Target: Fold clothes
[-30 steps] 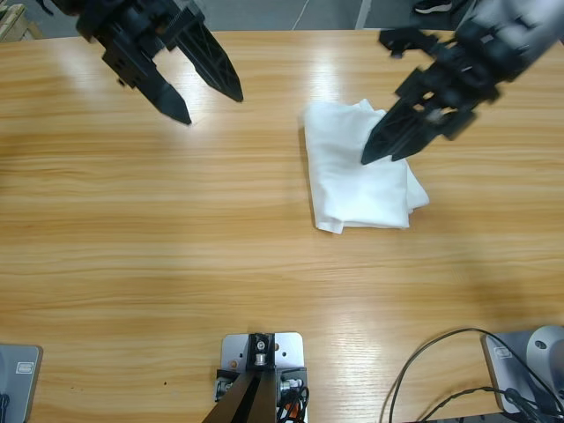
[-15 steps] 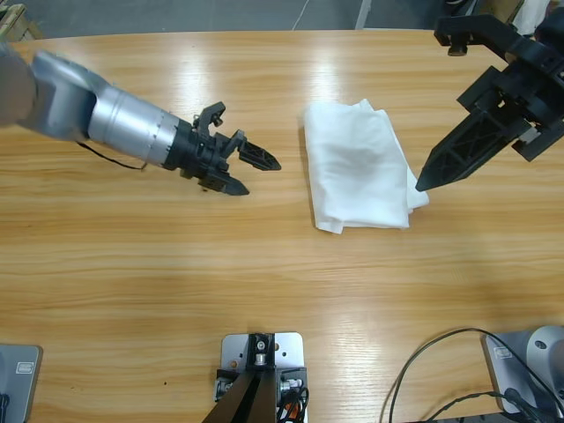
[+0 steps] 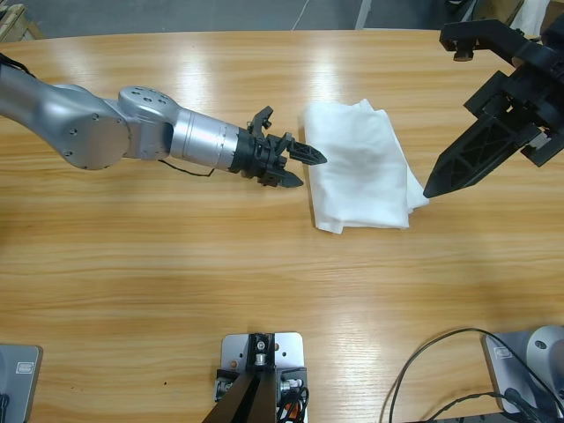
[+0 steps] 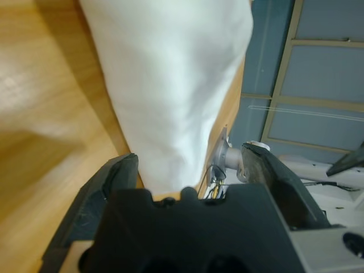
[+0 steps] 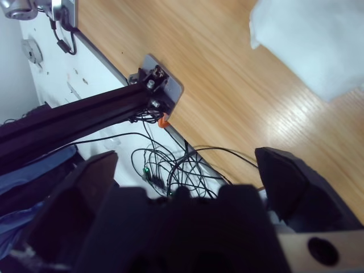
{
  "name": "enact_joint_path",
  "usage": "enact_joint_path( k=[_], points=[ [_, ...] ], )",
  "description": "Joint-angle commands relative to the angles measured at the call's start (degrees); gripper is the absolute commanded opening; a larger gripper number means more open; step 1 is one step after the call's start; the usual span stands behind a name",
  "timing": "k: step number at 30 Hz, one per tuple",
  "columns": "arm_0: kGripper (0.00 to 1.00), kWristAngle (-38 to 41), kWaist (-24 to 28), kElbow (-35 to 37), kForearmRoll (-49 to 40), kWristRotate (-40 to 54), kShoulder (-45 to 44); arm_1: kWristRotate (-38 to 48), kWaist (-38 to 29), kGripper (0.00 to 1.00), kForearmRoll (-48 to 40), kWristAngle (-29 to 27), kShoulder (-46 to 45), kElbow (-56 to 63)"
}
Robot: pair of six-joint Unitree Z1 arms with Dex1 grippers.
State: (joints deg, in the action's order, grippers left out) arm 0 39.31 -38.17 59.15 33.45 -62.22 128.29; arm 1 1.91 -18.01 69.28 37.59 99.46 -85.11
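My left gripper (image 3: 304,167) has swept in low across the worktop (image 3: 176,264) within the last second, and its tips now sit at the left edge of the T-shirt (image 3: 359,167), jaws apart. My right gripper (image 3: 434,187) has pulled back off the cloth to its right edge, jaws apart, holding nothing. The shirt lies right of centre as a compact folded packet, long axis running from far to near. I judge this a final tidy-up.
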Motion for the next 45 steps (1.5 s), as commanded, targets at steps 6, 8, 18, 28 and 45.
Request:
enact_joint_path(
  k=[6, 8, 18, 28, 45],
  points=[
    [0.913, -4.5, -0.9, 14.9, -20.7, 3.1, 3.8, 0.1, -0.4, 1.0, 2.1, -0.8, -1.9, 0.5],
    [0.908, -5.2, -0.9, 19.9, -29.3, 4.1, 4.2, 0.1, -0.4, 1.0, 2.3, -0.7, -2.3, 0.5],
    [0.918, -9.5, -3.3, 30.2, -51.4, 5.6, 5.0, -1.0, -0.1, 1.0, 2.8, -0.6, -2.5, 0.1],
    [0.792, -9.9, -3.9, 40.4, -58.4, 3.6, 9.1, -3.2, 1.4, 1.0, 2.8, 0.0, -2.2, 1.0],
    [0.64, -9.7, -1.5, 43.6, -69.0, -1.2, 10.5, -7.1, 4.7, 1.0, 4.3, 1.8, -1.5, 1.2]
  ],
)
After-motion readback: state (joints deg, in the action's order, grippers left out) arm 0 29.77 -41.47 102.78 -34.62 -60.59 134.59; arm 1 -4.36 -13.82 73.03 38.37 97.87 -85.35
